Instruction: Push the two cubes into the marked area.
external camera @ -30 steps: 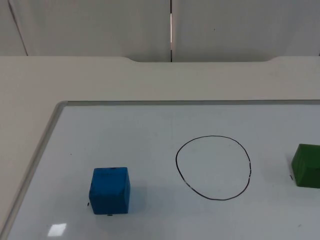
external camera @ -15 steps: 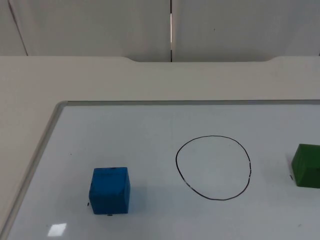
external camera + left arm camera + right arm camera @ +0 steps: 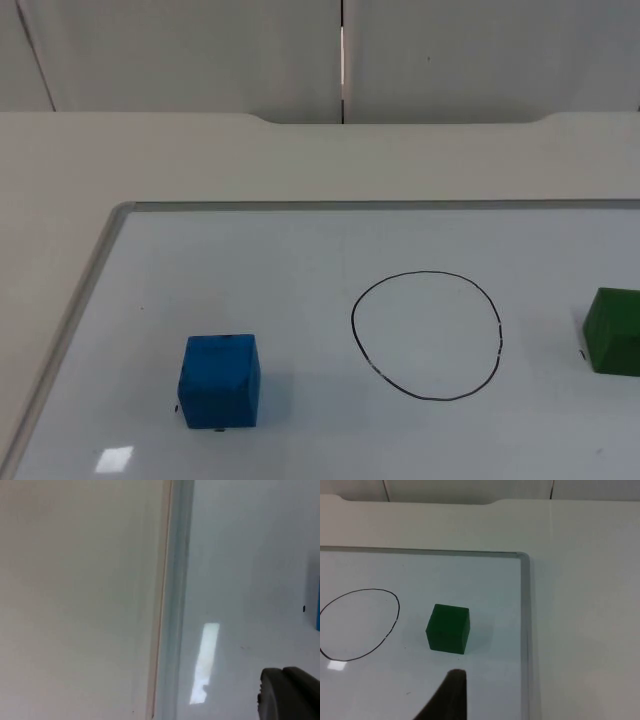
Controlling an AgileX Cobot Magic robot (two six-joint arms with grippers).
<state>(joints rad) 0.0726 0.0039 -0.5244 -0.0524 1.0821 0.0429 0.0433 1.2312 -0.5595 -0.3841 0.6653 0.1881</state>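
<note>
Two cubes sit outside the drawn circle on the whiteboard that lies on the tabletop. The blue cube stands well to the circle's left, the green cube to its right. Both look light, rigid and likely to slide easily, so push low on each outer face. Left gripper hovers by the board's edge, right gripper near green; the left is closed; whether the right is apart or together, I cannot tell.
</note>
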